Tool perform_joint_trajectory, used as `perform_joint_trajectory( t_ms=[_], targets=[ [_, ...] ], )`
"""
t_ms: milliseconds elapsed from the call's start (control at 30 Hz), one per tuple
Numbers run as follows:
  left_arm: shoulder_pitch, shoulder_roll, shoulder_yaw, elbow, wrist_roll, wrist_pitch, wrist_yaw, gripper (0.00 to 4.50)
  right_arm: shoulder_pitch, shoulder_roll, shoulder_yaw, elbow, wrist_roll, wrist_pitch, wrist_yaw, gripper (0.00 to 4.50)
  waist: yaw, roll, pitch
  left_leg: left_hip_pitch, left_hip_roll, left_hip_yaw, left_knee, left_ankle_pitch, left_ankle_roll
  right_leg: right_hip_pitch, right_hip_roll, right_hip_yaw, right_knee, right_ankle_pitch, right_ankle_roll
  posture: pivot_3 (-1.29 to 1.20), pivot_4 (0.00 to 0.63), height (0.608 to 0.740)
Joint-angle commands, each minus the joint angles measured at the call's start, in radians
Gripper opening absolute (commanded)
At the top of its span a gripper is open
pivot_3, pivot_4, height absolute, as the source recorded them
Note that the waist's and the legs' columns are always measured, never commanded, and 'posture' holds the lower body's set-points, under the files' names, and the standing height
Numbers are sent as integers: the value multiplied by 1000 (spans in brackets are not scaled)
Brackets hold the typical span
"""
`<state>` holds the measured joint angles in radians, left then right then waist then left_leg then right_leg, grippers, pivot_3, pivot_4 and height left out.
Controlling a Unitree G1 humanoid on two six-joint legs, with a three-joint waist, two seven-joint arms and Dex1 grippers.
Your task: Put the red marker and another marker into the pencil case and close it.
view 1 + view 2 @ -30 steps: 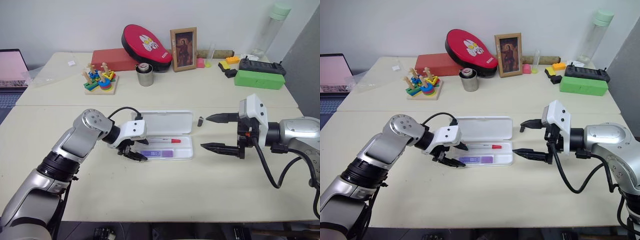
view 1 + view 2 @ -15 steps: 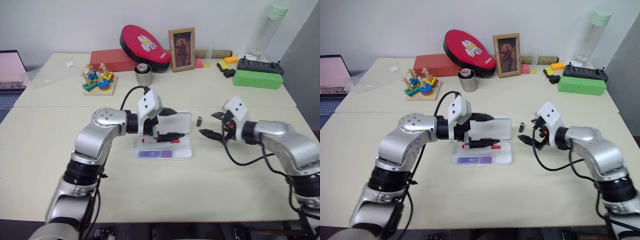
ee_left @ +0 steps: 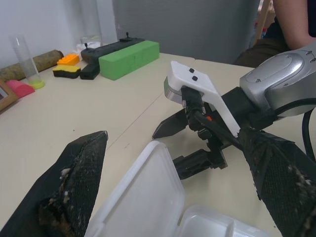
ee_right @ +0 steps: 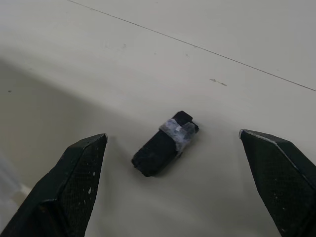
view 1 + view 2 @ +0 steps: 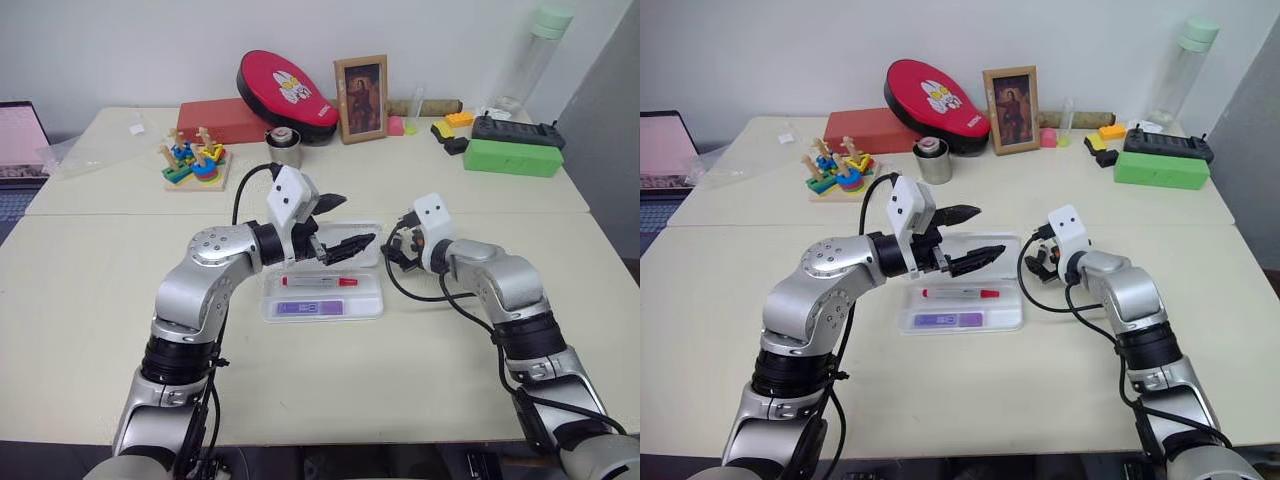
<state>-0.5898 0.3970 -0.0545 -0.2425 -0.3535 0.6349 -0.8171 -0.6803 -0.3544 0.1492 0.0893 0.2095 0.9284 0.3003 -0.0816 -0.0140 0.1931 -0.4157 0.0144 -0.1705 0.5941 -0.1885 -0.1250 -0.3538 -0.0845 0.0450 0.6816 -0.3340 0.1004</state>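
Note:
The white pencil case (image 5: 370, 303) lies open in the middle of the table, its lid (image 3: 143, 197) flat behind the tray. In the tray lie the red marker (image 5: 320, 282) and, in front of it, the purple highlighter (image 5: 309, 308). My left gripper (image 5: 352, 222) hovers open above the lid, pointing right, with nothing between its fingers (image 3: 79, 173). My right gripper (image 5: 397, 250) is open just right of the case. It points down at a small dark cap-like piece (image 4: 165, 143) on the table between its fingers (image 4: 74, 182). The two grippers face each other closely.
Along the back stand a red padded case with a rabbit (image 5: 285, 85), a framed picture (image 5: 362, 85), a metal cup (image 5: 288, 147), a wooden stacking toy (image 5: 195, 158), a green box (image 5: 510, 158) and a tall bottle (image 5: 540, 50). A person's arm (image 3: 296, 24) is beyond the table.
My left gripper rose from beside the highlighter in the tray, swung right over the lid and opened wider. My right gripper moved in and down over the small dark piece.

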Motion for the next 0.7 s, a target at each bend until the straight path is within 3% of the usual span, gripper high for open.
perform_joint_trajectory(
  t_ms=[33,200,533,700],
  targets=[
    [4,-1,-9,-41,-13,-31,12,4500,-11,-3,8,5,-39,-2,-6,3980,-2,0,0,0,0,0,0,0,0,0,0,0,0,0,0,0,150,740],
    [14,-2,-9,-53,-17,-38,25,4500,-8,-13,12,-2,-56,2,14,2902,-1,0,0,0,0,0,0,0,0,0,0,0,0,0,0,0,150,740],
    [5,-1,-16,-43,-14,-49,35,4500,-15,-20,1,-6,-62,3,32,261,0,0,0,0,0,0,0,0,0,0,0,0,0,0,0,0,150,740],
    [-2,-5,-21,-34,-14,-56,38,4500,-19,-28,-47,-16,-36,-24,51,182,0,0,0,0,0,0,0,0,0,0,0,0,0,0,0,0,150,740]
  ],
)
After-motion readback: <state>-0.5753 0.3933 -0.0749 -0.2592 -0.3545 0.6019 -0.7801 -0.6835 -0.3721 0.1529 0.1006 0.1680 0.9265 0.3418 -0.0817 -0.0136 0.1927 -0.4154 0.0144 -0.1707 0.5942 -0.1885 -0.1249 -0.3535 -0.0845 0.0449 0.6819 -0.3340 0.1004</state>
